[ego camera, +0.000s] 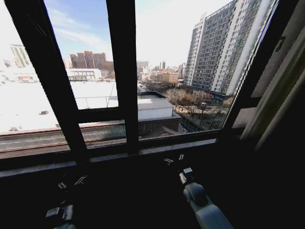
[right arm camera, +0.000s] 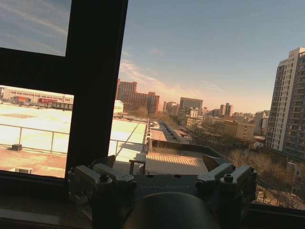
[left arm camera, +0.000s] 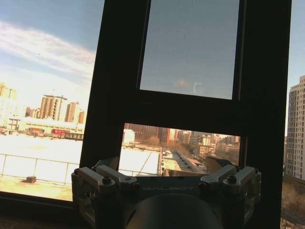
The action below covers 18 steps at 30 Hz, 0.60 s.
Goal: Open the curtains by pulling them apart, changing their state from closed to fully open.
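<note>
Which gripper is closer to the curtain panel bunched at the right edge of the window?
Right. The right gripper sits below the sill, nearer the curtain panel; the left gripper is farther left.

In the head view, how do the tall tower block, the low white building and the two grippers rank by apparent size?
1. tall tower block
2. low white building
3. right gripper and left gripper: both look small and alike, so unranked.
The buildings are far off.
</note>
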### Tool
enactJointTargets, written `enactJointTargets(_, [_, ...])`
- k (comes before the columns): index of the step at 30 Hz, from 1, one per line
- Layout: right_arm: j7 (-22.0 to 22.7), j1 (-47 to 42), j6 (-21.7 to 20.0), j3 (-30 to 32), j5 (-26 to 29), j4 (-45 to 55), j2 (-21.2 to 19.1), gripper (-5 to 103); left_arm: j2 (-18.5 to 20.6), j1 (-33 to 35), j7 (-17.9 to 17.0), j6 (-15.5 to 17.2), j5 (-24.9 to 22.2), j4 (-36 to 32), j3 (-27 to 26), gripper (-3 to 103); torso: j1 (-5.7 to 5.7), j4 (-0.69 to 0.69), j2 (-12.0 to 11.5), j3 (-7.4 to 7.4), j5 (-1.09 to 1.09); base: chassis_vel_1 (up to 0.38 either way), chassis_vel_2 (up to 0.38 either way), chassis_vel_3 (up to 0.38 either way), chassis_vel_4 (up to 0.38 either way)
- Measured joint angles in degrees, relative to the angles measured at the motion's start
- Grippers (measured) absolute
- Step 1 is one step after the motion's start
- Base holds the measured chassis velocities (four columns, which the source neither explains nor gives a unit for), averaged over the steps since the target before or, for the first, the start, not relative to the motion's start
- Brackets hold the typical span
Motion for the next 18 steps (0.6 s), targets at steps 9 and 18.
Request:
enactJointTargets(9, [0.0, 0.0, 0.0, 0.0, 0.0, 0.0, 0.0, 100, 0.0, 0.0, 0.0, 0.0, 0.0, 0.0, 0.0, 100, -0.04, -0.02, 0.0, -0.02, 0.02, -0.137, -0.112, 0.145, 0.115])
enactJointTargets(18, [0.0, 0.0, 0.0, 0.0, 0.0, 0.0, 0.0, 100, 0.0, 0.0, 0.0, 0.0, 0.0, 0.0, 0.0, 100, -0.07, 0.00, 0.0, -0.02, -0.01, -0.027, -0.080, 0.037, 0.070])
